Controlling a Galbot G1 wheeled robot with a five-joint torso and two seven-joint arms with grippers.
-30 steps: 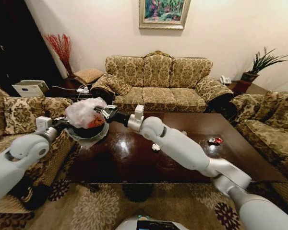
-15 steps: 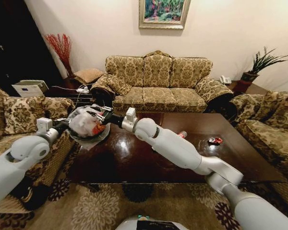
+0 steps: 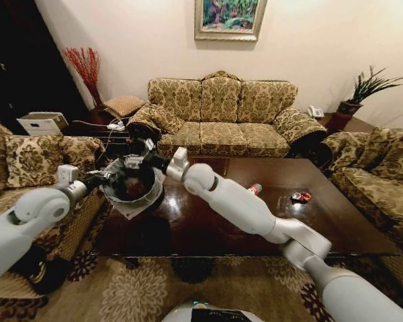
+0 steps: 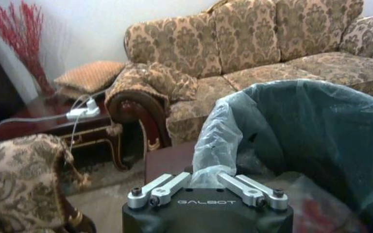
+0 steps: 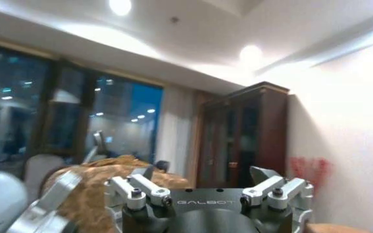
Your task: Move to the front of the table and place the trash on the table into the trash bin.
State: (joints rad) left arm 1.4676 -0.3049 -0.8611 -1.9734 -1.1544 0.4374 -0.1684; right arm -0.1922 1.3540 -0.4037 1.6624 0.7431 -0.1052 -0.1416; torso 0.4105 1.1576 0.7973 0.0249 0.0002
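Left end effector (image 4: 207,187) grips the trash bin (image 3: 136,188) liner (right end effector (image 3: 131,161) released above)

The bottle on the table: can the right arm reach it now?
Probably yes. The bottle lies uncovered on the table just beside the right forearm, though the right tool is over the bin now.

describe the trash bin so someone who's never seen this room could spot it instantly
Start at the dark brown coffee table ringed by patterned sofas and go to its left edge. There the left gripper grips the rim of the trash bin, holding it up, with the right gripper just above. It is the one small round dark container, lined with a translucent plastic bag.
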